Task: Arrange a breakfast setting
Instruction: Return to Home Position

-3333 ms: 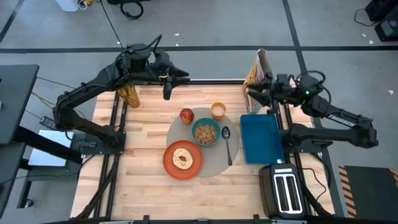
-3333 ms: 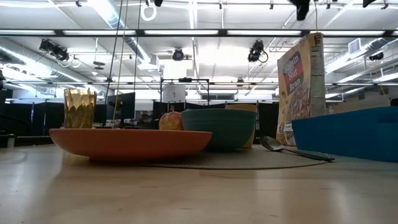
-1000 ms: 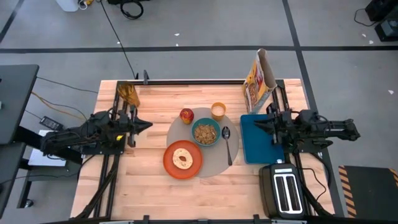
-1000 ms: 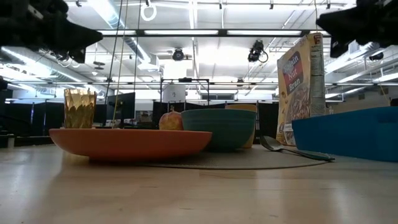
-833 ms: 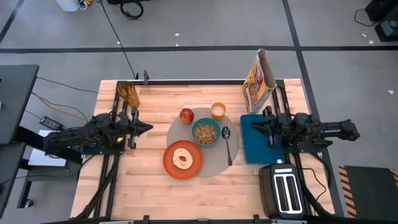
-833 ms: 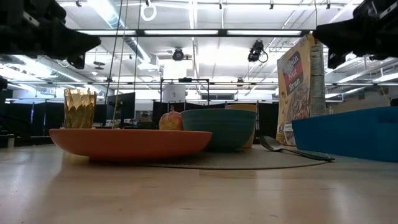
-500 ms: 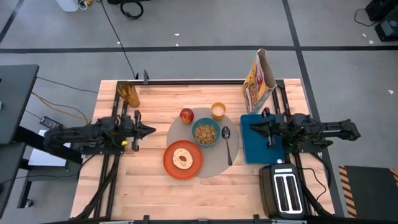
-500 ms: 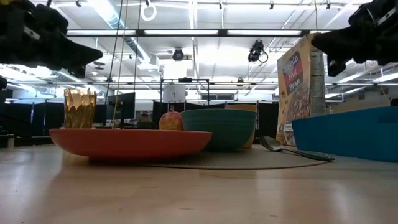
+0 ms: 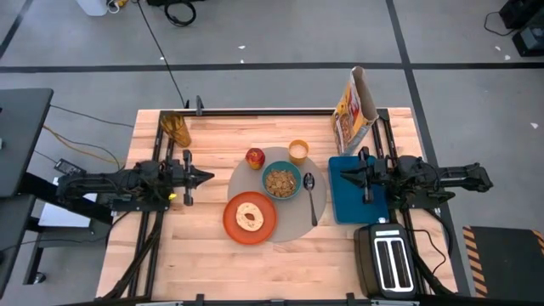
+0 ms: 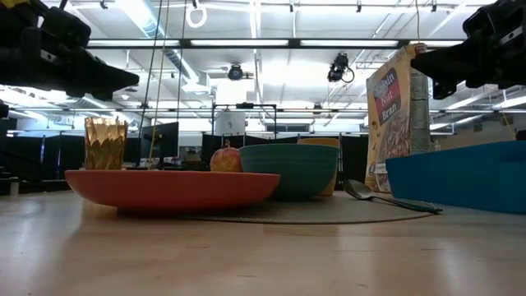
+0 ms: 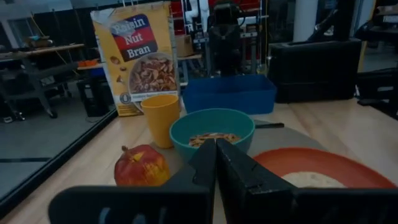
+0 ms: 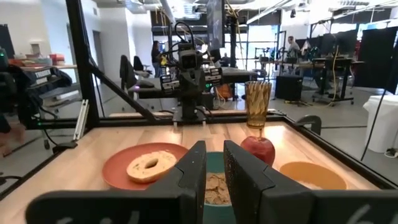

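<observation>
A round grey placemat (image 9: 287, 223) lies mid-table. On it rest an orange plate (image 9: 234, 219) with a bagel-like bread (image 9: 250, 217), a teal bowl (image 9: 280, 181) of cereal, a metal spoon (image 9: 311, 197), a red apple (image 9: 255, 157) and a small yellow-orange cup (image 9: 298, 151). My left gripper (image 9: 206, 178) hangs level just left of the placemat, shut and empty; it also shows in its wrist view (image 11: 216, 163). My right gripper (image 9: 342, 176) hangs level over the blue tray's left edge, its fingers together but for a narrow slit (image 12: 214, 168), empty.
A blue tray (image 9: 357, 200) lies right of the placemat, with a black toaster (image 9: 393, 259) at the near right corner. A cereal box (image 9: 353, 109) stands at the far right. A golden glass (image 9: 176, 129) stands at the far left.
My left gripper has gone toward the table's near edge, a little to the left, and well down. My right gripper has gone a little toward the table's near edge over the tray and well down. Nothing on the table has moved.
</observation>
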